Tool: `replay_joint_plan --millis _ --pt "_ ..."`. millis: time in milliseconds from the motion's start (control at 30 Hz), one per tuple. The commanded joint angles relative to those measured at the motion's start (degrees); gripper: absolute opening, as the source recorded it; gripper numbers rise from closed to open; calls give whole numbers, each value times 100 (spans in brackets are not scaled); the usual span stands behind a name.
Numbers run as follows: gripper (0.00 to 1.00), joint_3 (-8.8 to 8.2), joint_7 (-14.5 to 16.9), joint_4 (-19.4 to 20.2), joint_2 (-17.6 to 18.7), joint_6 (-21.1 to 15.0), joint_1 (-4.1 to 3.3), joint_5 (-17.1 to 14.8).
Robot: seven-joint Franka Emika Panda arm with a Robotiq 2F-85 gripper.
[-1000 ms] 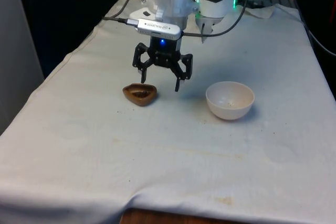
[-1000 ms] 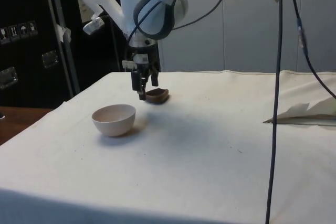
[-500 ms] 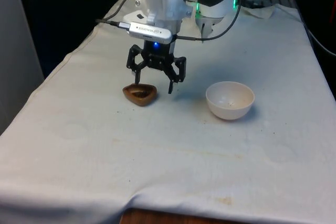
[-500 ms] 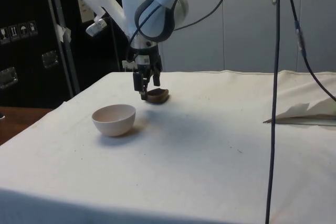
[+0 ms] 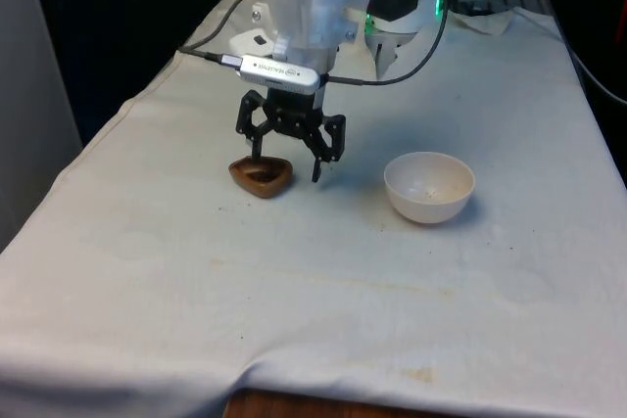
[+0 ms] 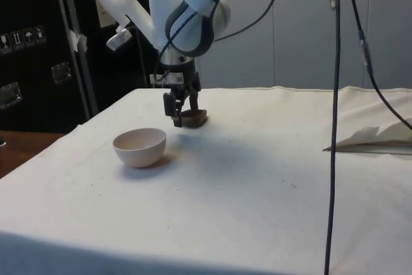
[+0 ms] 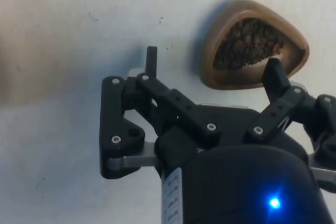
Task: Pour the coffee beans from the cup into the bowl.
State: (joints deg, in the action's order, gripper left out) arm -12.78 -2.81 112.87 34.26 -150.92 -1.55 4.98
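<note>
Where unobstructed, bowl [image 5: 429, 186] well apart from cup [image 5: 261, 175]

White cloth [image 5: 323, 281] covers table — faint stains near front edge. Cloth's edge lies rumpled at side view's right. Black cable [image 6: 335, 120] hangs in foreground — dark cabinets [image 6: 32, 43] behind.
</note>
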Motion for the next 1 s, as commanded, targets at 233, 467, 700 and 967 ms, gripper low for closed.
replay_joint_plan --millis 233,467,700,967 --pt "100 -63 -160 -149 155 -46 -46 40" --pt "100 -40 -155 -160 160 -46 -29 29" --pt "100 -23 -155 -166 166 -23 -34 17" --pt "100 -40 -258 -155 212 -69 -109 52"
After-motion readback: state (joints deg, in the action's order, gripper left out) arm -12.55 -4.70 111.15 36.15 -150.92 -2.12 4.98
